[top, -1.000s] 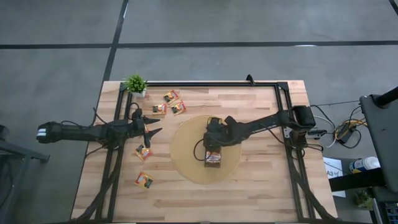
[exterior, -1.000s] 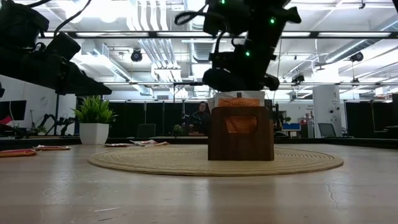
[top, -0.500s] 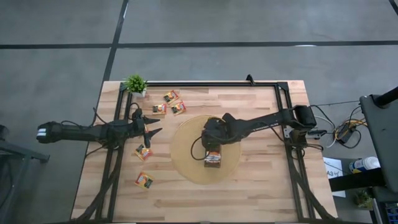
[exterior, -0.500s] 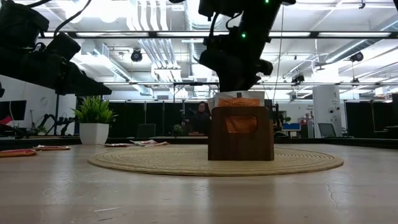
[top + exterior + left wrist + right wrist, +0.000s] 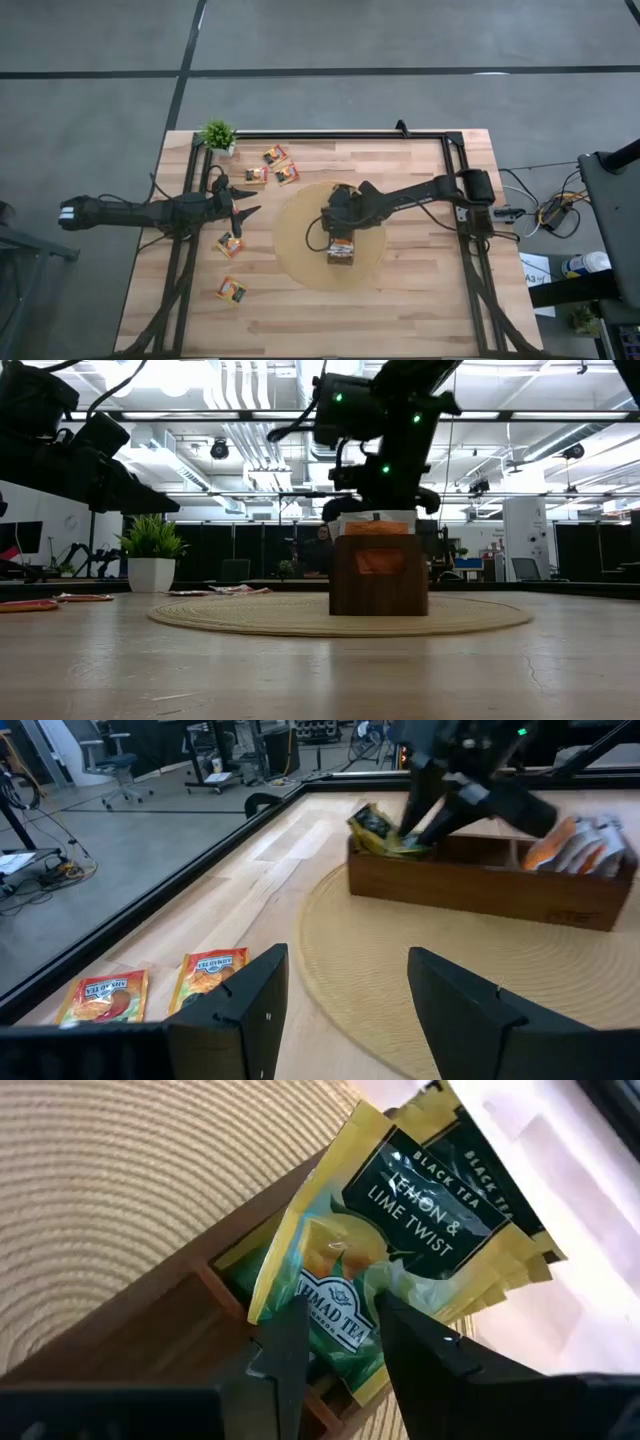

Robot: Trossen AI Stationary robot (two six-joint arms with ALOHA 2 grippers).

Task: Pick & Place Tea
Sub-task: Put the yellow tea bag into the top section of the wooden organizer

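Note:
A long brown box (image 5: 341, 250) lies on the round woven mat (image 5: 295, 250). Orange tea sachets (image 5: 378, 530) stand in its near end, and green-and-yellow ones (image 5: 400, 1200) stand tilted in its far end (image 5: 372, 823). My right gripper (image 5: 342, 1305) reaches down slanting onto the far end (image 5: 335, 215), its fingers a little apart. Loose sachets (image 5: 274, 155) (image 5: 230, 244) (image 5: 232, 290) lie flat on the table's left half. My left gripper (image 5: 246, 205) waits open above them, holding nothing. My right gripper has both fingertips (image 5: 300, 1315) against the front green-and-yellow sachet's printed face (image 5: 345, 1280), which shows between them. It comes slanting down from above on the table's right side. The sachet leans in the box's far compartment, out over the rim, creased beside the fingers.
A small potted plant (image 5: 218, 134) stands at the far left corner. A black frame rail (image 5: 330, 135) runs along the far edge and both sides. Two loose sachets (image 5: 102, 998) (image 5: 212, 975) lie just before my left gripper.
My right gripper has come down onto the box's far end and moved a little toward the table's left edge. The box and the mat under it have slid slightly toward the far left.

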